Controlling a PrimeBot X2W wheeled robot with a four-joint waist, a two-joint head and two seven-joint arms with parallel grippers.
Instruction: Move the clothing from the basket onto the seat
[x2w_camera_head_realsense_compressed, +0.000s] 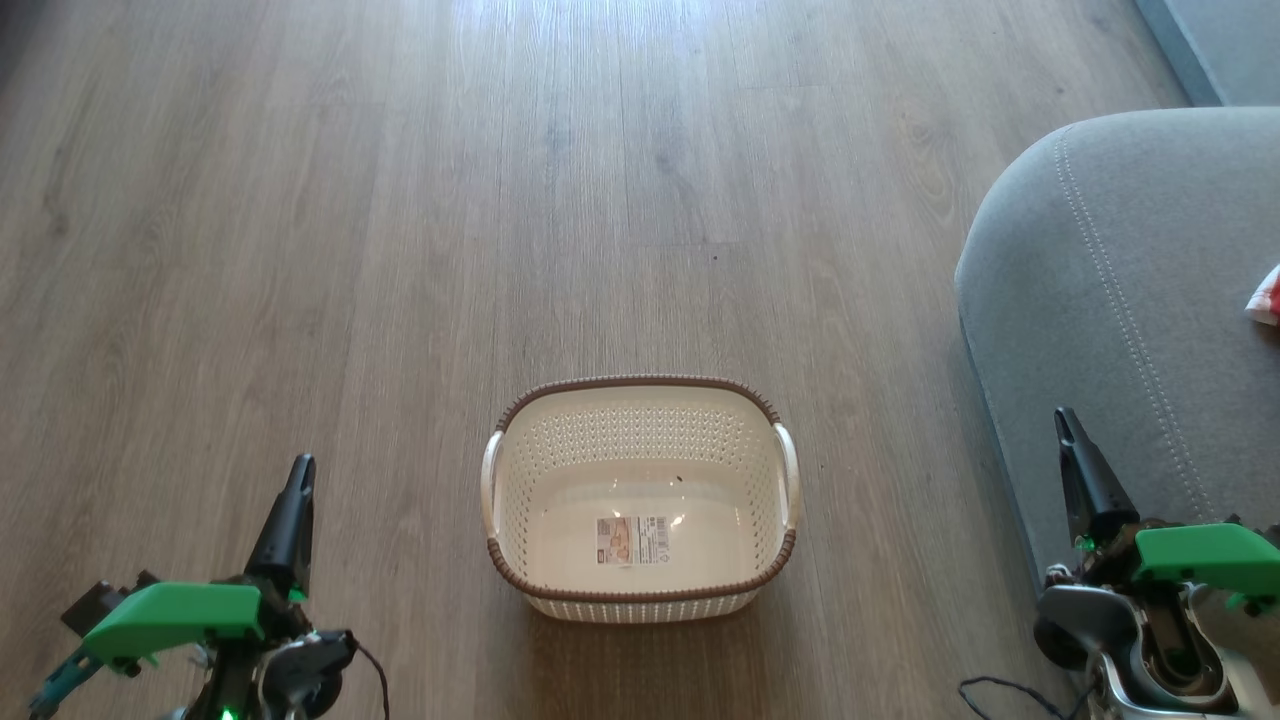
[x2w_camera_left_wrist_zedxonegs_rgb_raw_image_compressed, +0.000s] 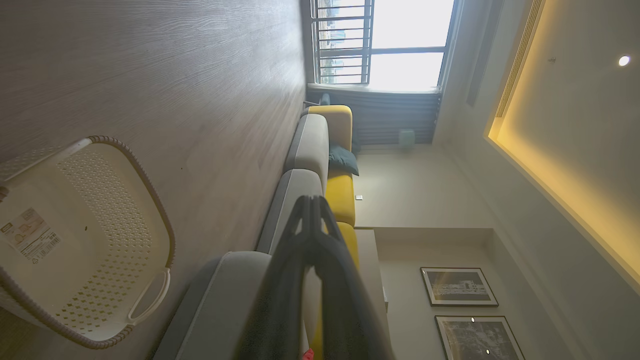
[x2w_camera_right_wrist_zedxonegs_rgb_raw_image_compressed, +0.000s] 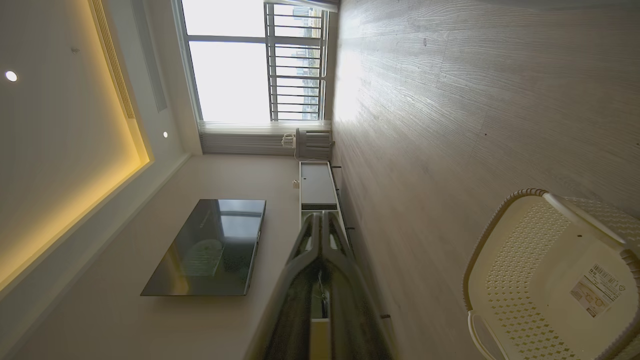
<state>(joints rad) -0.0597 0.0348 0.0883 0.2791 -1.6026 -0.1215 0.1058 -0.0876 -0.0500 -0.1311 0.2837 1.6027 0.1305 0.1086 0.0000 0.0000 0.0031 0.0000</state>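
Wood-plank flooring (x2w_camera_head_realsense_compressed: 400, 200) carries the cream perforated basket (x2w_camera_head_realsense_compressed: 640, 440), which stands upright between the two arms and holds only its label sticker (x2w_camera_head_realsense_compressed: 631, 540). Clothing (x2w_camera_head_realsense_compressed: 1266, 296) (a red-and-white edge at the frame border) lies on the grey seat (x2w_camera_head_realsense_compressed: 1100, 300), to the right of the basket and well apart from it. Left gripper (x2w_camera_head_realsense_compressed: 300, 475) is closed on nothing, its fingertips meeting in the left wrist view. Right gripper (x2w_camera_head_realsense_compressed: 1066, 425) is likewise closed and empty, seen against the seat's near side.
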